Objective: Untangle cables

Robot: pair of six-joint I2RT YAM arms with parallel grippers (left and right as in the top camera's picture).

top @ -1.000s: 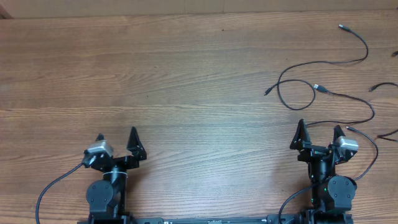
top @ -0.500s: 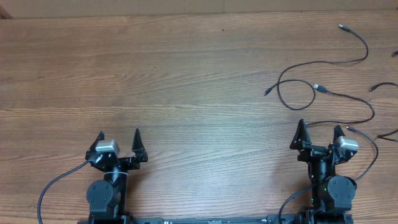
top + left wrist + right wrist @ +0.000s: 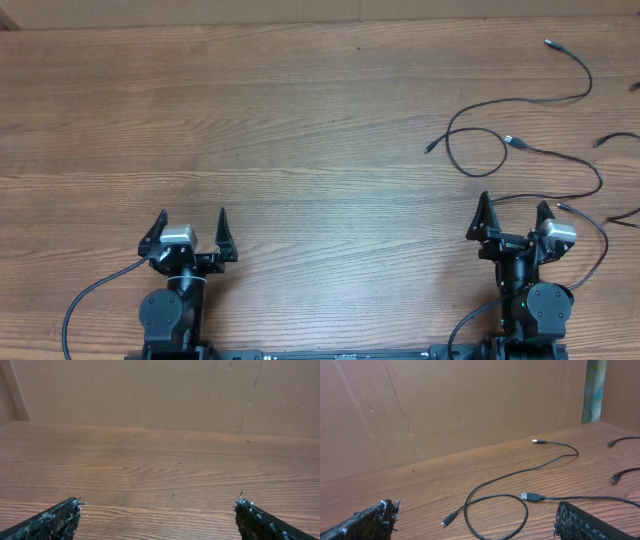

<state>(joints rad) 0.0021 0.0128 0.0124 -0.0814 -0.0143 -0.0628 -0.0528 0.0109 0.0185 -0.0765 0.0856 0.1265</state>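
Observation:
Several thin black cables lie on the right part of the wooden table. One long cable [image 3: 520, 101] runs from a plug at the far right, curls into a loop [image 3: 475, 152] and ends in a small plug [image 3: 449, 520]. A second cable with a silver USB plug [image 3: 513, 141] [image 3: 530, 496] snakes back toward the right arm. My right gripper [image 3: 514, 202] [image 3: 476, 507] stands open just short of the loop, touching nothing. At the near left, far from every cable, my left gripper [image 3: 190, 216] [image 3: 158, 501] is open over bare wood.
Two more cable ends [image 3: 598, 143] [image 3: 615, 478] poke in from the table's right edge. A brown cardboard wall [image 3: 470, 405] closes the far side of the table [image 3: 300, 120]. Thicker black wires trail from the cameras on both grippers at the near edge.
My left gripper has turned slightly to face straight ahead. The right arm and the cables have not moved.

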